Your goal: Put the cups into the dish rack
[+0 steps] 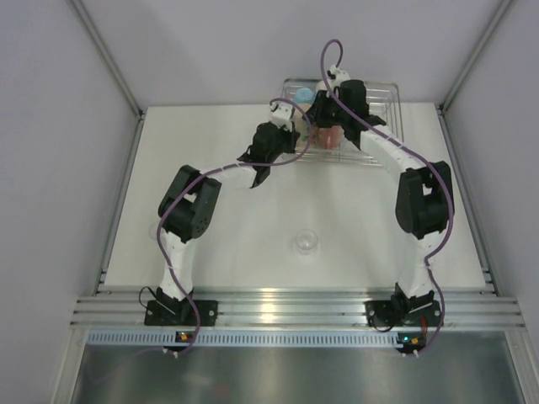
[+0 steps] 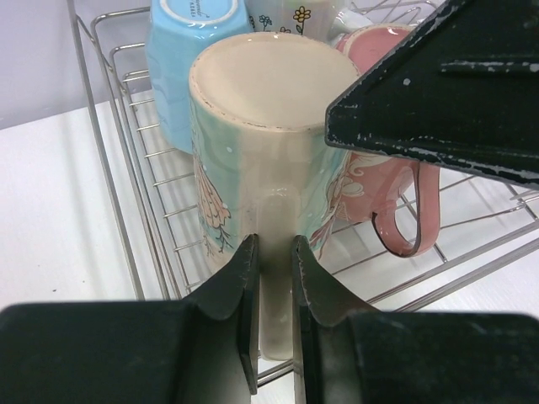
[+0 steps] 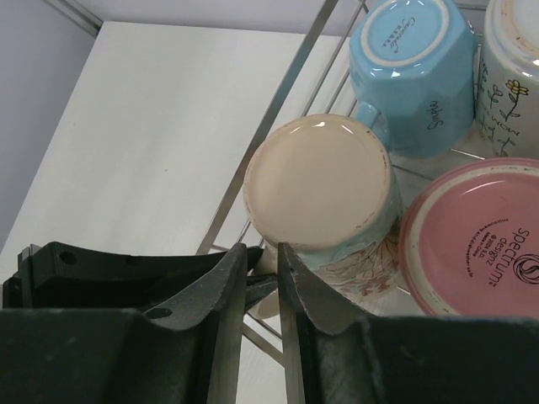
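Across the white table (image 1: 253, 252) both arms stretched to the silver wire dish rack (image 1: 392, 101), left gripper (image 2: 274, 261) clamped on the handle of an upturned cream floral mug (image 2: 261, 93) inside it, right gripper (image 3: 263, 261) above, jaws together, empty.

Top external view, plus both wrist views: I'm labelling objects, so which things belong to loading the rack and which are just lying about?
Belongs to the job:
dish rack; cream floral mug; light blue cup; pink mug; white flowered mug; clear glass on the table.

Not of the job:
purple cables; metal rail.
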Controlling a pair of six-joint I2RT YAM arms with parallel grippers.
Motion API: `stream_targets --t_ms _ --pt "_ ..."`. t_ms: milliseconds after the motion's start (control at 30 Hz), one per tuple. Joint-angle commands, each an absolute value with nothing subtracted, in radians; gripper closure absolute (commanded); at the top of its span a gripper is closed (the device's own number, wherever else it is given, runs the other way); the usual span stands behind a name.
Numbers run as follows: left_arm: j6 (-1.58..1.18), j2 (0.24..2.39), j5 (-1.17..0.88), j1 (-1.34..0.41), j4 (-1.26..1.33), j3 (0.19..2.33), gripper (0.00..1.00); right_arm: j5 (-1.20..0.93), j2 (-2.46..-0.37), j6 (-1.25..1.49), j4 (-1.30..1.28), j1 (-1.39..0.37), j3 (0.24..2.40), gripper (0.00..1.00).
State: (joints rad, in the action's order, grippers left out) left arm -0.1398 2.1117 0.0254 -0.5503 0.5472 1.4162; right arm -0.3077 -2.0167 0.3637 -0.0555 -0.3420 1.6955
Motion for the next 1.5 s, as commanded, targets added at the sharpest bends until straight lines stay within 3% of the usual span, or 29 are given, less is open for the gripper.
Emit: stream_targets --t_ms 0,600,667,733,800,1000,1233,1467 --pt "-0.104 2.065 0.101 -0.529 0.638 1.378 1.00 -0.298 -1.937 0.383 -0.031 -0.347 1.689 0.77" --pt "-0.084 2.091 0.075 -0.517 0.810 1.296 1.00 -0.278 -1.913 0.422 0.012 -0.314 1.678 0.74" --pt "-0.094 2.085 0.078 -0.517 0.778 1.301 0.90 -0.279 -1.922 0.428 0.005 -0.313 1.690 0.71" --pt "-0.103 2.071 0.066 -0.514 0.761 1.301 0.60 -0.278 -1.930 0.434 0.003 -0.314 1.698 0.64" --pt "-0.112 2.048 0.071 -0.511 0.761 1.287 0.48 -0.279 -1.933 0.440 0.003 -0.313 1.698 0.58" --pt "-0.143 1.979 0.069 -0.509 0.759 1.244 0.41 -0.290 -1.957 0.459 -0.031 -0.313 1.730 0.47" --pt "-0.219 1.901 0.005 -0.508 0.743 1.212 0.37 -0.276 -2.023 0.469 -0.066 -0.313 1.796 0.45" --pt "-0.377 1.953 0.020 -0.485 0.480 1.455 0.39 -0.235 -2.071 0.485 -0.089 -0.311 1.829 0.46"
